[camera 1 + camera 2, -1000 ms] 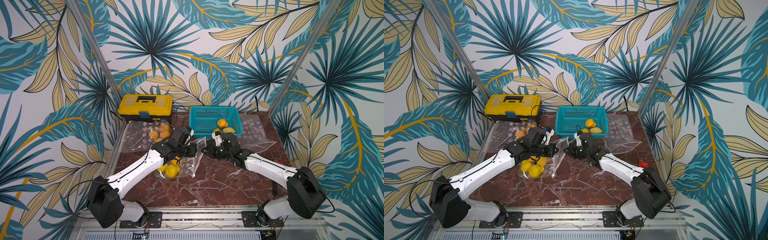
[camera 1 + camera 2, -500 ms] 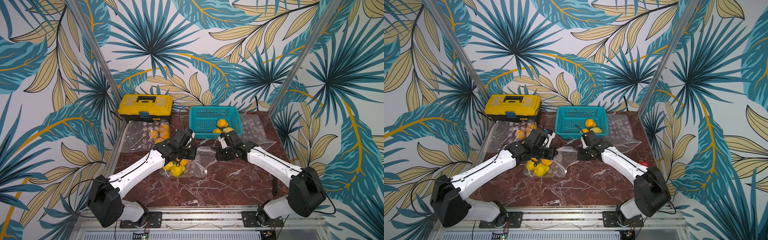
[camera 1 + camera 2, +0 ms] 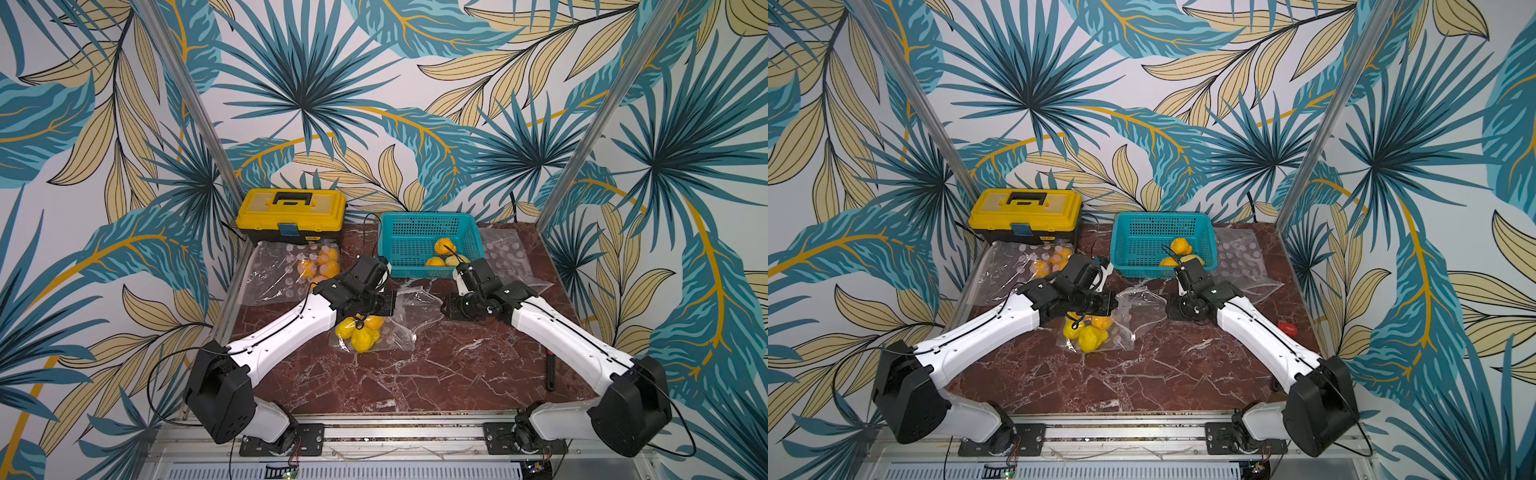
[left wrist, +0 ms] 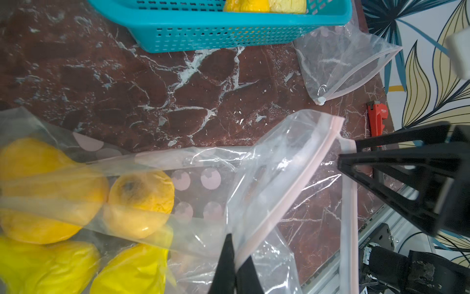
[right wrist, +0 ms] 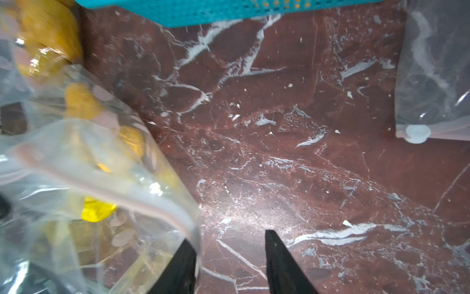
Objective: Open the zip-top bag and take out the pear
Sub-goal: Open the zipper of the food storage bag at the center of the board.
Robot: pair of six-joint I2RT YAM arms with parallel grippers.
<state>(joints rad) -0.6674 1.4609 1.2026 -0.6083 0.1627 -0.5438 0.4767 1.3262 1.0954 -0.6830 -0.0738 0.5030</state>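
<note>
left gripper [image 4: 235, 257]: jaws fully closed, pinching the pink zip strip at the mouth of the zip-top bag [image 4: 267, 178]. Both top views show the same grip, with the left gripper [image 3: 388, 302] at the bag edge.

right gripper [image 5: 229, 238]: jaws apart at a medium gap, nothing clamped. Bare marble table [image 5: 305, 152] shows through the gap. The bag rim touches or sits just beside the inner face of 1 finger [image 5: 183, 267]; can't tell which. In the left wrist view its tips sit just beside the far end of the zip strip.

The bag mouth is open. The 2 lips of the strip are spread apart between the 2 grippers. The bag lies on the table with its mouth toward the right gripper and its loaded end under the left gripper's wrist.

The pear [image 4: 141, 203] is inside the bag, behind the left gripper's tips on the arm side, dark blossom end visible. At least 3 more yellow fruit [image 4: 50, 191] press against it in the bag.

Beyond both grippers, toward the back wall: teal basket [image 3: 424, 239] with 3 fruit visible inside.

On the left gripper's outer side: second bag [image 3: 286, 270] holding fruit, lying in front of the yellow toolbox [image 3: 291, 214].

On the right gripper's outer side: empty bag [image 4: 343, 63] lying flat, and a red tool [image 4: 377, 119] well apart from the gripper.
</note>
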